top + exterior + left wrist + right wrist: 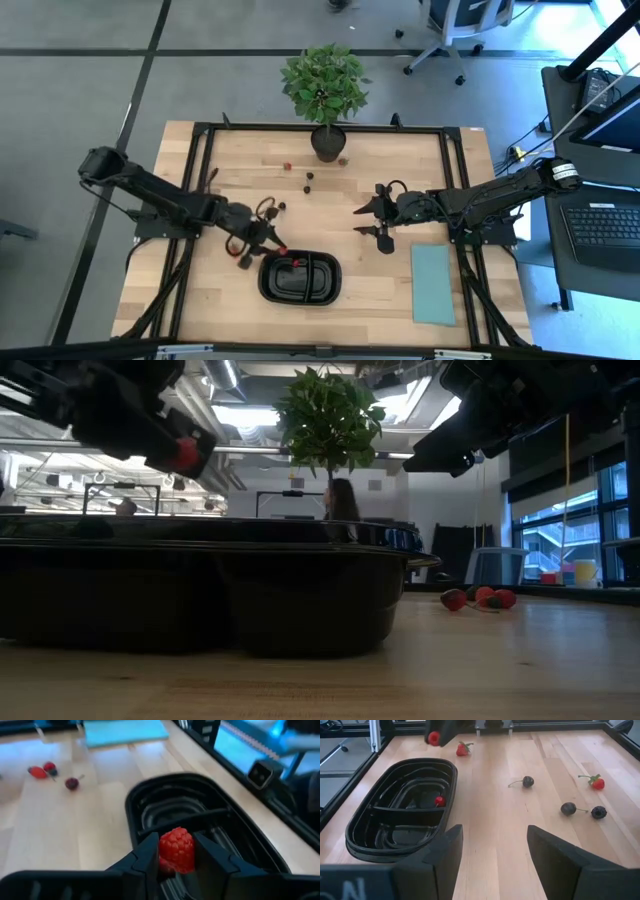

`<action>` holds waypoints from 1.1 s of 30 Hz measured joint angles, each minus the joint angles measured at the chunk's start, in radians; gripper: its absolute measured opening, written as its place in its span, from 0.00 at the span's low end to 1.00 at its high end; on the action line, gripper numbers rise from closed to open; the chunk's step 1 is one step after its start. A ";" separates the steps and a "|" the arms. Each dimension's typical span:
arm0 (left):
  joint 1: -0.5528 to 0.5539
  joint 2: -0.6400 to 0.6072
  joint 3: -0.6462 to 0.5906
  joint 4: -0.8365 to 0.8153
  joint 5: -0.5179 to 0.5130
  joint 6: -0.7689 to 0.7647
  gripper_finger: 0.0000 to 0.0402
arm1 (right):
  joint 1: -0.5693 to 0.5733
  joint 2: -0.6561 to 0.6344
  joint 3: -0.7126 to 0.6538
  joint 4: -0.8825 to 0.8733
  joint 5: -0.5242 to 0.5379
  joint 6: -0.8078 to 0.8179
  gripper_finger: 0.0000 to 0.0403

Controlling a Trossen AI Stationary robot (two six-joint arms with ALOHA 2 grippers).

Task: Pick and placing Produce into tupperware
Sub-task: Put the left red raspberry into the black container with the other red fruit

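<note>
The left gripper (175,857) is clamped on a red raspberry (176,849), held just above the left rim of the black two-compartment tray (325,283). This berry is surely light, soft and easy to crush, so I judge the grip must stay gentle, taken on its sides as now (squeezing harder would bruise it). One small red piece (439,800) already lies inside the tray. The tray wall is low and the compartment below is open, so there is room to lower and release.

Near the plant pot (327,142) lie dark cherries with stems (526,781) and small strawberries (595,782), two of the dark fruits close together. The right gripper (495,845) waits with fingers spread and empty, beside the teal sheet (432,284).
</note>
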 joint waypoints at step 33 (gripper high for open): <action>-0.086 0.348 0.208 -0.214 -0.062 -0.061 0.26 | 0.001 0.000 0.000 -0.008 0.000 0.026 0.55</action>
